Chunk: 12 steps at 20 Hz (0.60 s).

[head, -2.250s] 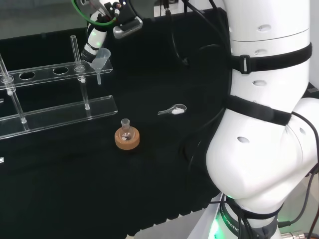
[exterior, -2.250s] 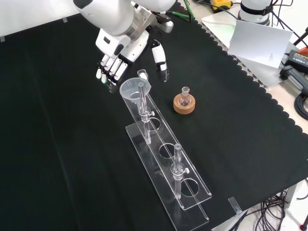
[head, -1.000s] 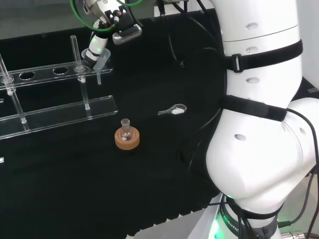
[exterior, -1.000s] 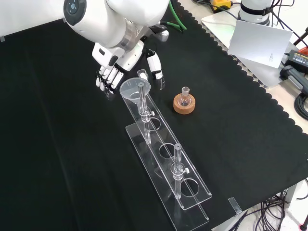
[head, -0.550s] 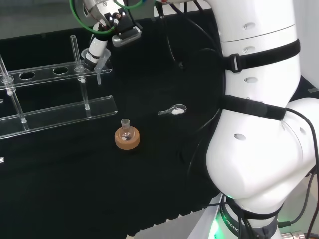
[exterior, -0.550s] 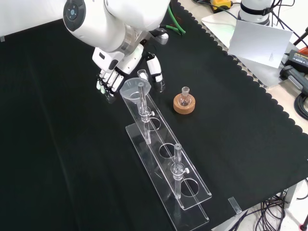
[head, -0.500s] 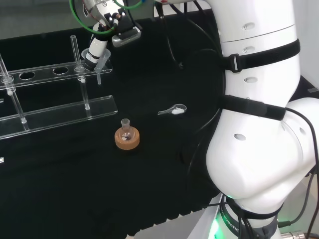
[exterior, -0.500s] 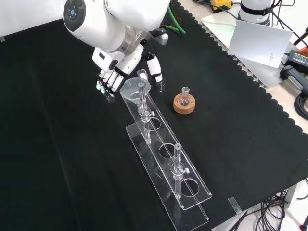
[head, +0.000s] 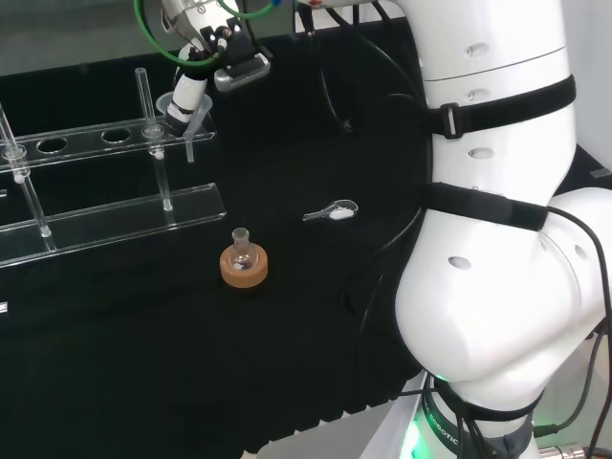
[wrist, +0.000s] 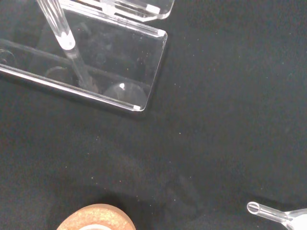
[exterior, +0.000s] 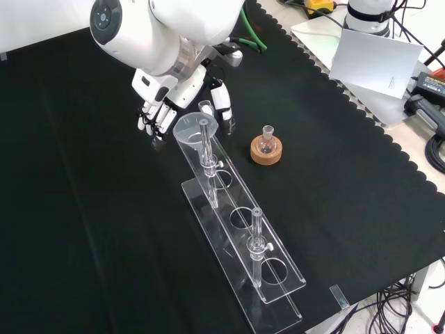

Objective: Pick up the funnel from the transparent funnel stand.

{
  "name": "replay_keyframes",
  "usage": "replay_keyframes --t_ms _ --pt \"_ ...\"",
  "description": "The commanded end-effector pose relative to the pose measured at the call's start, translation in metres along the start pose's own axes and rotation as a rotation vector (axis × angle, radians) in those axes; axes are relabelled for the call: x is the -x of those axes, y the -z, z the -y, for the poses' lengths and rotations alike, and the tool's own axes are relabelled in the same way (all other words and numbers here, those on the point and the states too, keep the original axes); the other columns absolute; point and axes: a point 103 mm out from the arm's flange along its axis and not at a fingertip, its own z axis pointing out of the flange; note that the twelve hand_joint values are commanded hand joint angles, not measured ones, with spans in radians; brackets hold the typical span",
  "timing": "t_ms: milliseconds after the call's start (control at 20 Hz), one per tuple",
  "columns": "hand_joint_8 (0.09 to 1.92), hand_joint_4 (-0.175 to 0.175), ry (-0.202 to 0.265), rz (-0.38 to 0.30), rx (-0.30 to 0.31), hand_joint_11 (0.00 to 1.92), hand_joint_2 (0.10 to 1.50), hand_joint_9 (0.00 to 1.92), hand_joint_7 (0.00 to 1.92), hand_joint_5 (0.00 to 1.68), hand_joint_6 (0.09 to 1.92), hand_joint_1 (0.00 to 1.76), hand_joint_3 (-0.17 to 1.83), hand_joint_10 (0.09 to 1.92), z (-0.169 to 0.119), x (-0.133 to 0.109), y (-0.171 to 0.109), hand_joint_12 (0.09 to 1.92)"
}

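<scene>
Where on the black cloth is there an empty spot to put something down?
Bare cloth lies left of the clear stand in the front view, and right of the cork ring. It is crowded at the stand's far end, where the hand reaches the funnel.

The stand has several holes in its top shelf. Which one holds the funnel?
The end hole nearest the hand, at the stand's far end in the front view. The funnel sits there; the other holes are open.

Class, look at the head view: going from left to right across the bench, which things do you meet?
Funnel stand → funnel with the hand at it → flask on its cork ring → small clear scoop → the arm's white links.
</scene>
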Motion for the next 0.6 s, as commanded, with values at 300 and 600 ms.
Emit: replay_keyframes --t_ms 300,600 --pt "0.53 -0.011 -0.021 0.012 0.016 0.0 0.73 0.05 0.37 0.26 0.09 0.54 0.03 0.74 -0.0039 -0.0034 -0.0002 0.34" --pt "0.52 -0.013 -0.036 0.012 0.021 0.0 0.74 0.1 0.45 0.34 0.09 0.56 0.03 0.74 -0.0001 0.0013 0.0014 0.4"
